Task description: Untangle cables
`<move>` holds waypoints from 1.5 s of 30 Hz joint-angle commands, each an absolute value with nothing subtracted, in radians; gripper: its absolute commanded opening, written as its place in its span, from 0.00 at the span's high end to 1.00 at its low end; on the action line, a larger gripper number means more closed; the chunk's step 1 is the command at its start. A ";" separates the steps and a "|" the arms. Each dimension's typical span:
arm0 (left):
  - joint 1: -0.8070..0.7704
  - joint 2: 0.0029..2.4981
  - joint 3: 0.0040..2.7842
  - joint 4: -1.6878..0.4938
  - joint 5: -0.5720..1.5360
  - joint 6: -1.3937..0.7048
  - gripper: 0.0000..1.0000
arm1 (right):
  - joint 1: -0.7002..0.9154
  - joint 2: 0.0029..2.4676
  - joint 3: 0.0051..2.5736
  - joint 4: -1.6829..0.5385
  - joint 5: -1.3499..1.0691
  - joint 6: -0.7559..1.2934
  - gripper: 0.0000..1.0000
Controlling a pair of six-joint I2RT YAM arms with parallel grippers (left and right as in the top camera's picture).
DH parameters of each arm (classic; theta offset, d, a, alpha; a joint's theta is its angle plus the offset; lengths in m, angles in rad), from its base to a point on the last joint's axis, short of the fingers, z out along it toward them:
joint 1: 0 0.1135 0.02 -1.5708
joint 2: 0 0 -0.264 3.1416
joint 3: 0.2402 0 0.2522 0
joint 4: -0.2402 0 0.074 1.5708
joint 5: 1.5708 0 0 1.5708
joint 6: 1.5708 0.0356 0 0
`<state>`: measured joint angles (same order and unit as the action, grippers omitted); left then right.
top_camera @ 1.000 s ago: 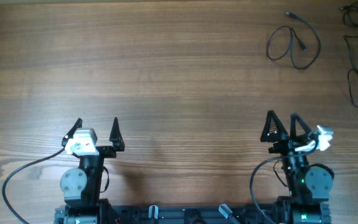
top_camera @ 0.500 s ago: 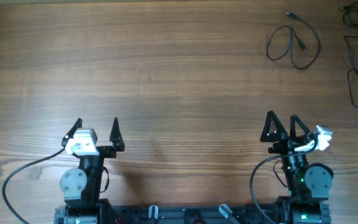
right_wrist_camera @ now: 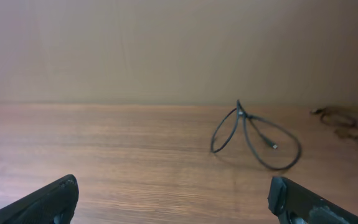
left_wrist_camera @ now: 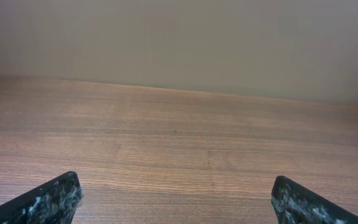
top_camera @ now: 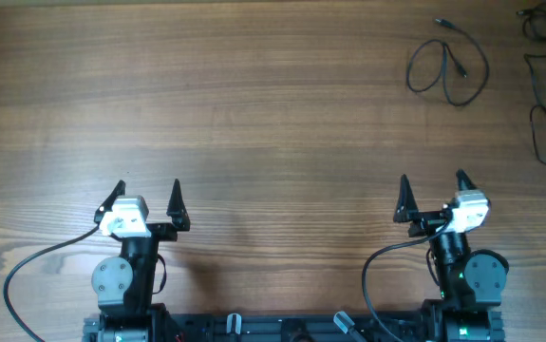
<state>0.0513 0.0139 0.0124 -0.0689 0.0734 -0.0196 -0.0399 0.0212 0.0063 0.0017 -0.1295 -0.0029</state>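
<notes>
Both arms sit at the near edge of the tabletop (top_camera: 254,104).

The left end effector (top_camera: 148,190) is released. Its two black fingers (top_camera: 176,199) stand wide apart, and nothing is between them. In its own camera the left end effector (left_wrist_camera: 175,205) only shows the finger tips low in the corners. Bare brown wood lies ahead of them.

The right end effector (top_camera: 432,180) is released too. Its fingers (right_wrist_camera: 45,200) are spread wide and hold nothing. It touches no cable.

Just ahead of both there is only wood.

Far ahead of the right end effector (right_wrist_camera: 172,202), and a little to its right, lies the looped cable (top_camera: 448,68). It is thin and black. It makes two loose loops that cross at one spot, and a small plug end lies inside one loop. From the right wrist camera the looped cable (right_wrist_camera: 253,134) lies flat on the wood, well apart from the fingers.

Farther to the right of that end effector, by the edge of the tabletop, lies the second cable (top_camera: 536,90). It wiggles along the edge and looks bunched up at its far end. It does not touch the looped cable. In the right wrist camera the second cable (right_wrist_camera: 343,119) is a small dark squiggle.

Both cables are far off to the right of the left end effector.

Behind the tabletop stands a pale wall (right_wrist_camera: 166,50).
</notes>
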 commanded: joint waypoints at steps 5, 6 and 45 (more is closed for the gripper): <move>0.047 0.007 0.006 -0.070 0.085 -0.004 0.00 | -0.038 0.003 0.006 0.005 -0.109 -0.079 0.00; 0.047 0.007 0.006 -0.070 0.085 -0.004 0.00 | -0.038 0.003 0.006 0.005 -0.110 -0.079 0.00; 0.015 0.008 0.006 -0.070 0.085 -0.004 0.00 | -0.039 0.004 0.006 0.006 -0.109 -0.078 0.00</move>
<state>0.0193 0.0139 0.0124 -0.0689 0.0734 -0.0196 -0.0399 0.0212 0.0063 0.0017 -0.1291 -0.0700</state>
